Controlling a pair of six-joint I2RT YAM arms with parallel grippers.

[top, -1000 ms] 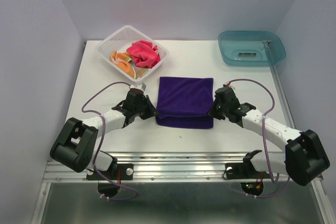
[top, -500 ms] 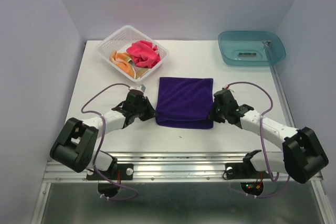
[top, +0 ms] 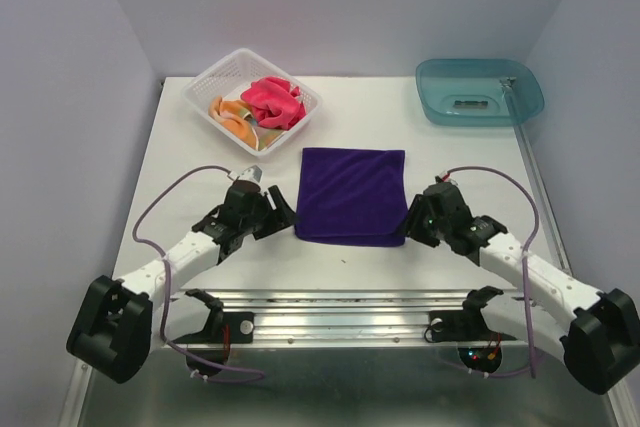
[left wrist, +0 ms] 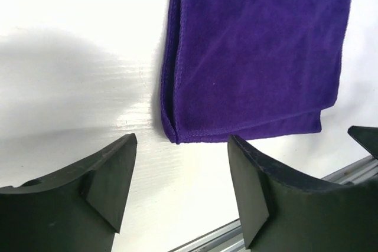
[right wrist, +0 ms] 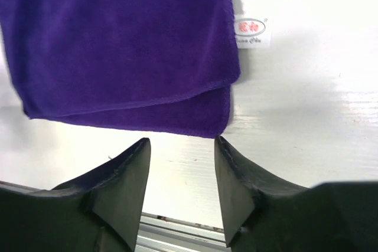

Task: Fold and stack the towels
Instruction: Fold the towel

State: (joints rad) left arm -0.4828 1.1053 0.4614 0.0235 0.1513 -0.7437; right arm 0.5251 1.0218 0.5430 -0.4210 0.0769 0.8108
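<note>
Both pincers are empty right now. The left gripper (left wrist: 180, 146) has its jaws spread wide and the right gripper (right wrist: 182, 143) has them partway apart, nothing between either. The purple towel (top: 350, 195) lies flat mid-frame in the top view, folded over, its lower corners just below each set of fingertips. So one fold looks done. The pink towel (top: 272, 100) and orange towel (top: 228, 112) sit crumpled in the basket (top: 200, 87), upper left, not yet folded or stacked.

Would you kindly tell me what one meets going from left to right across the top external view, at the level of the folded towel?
left tool → purple towel → right tool
</note>
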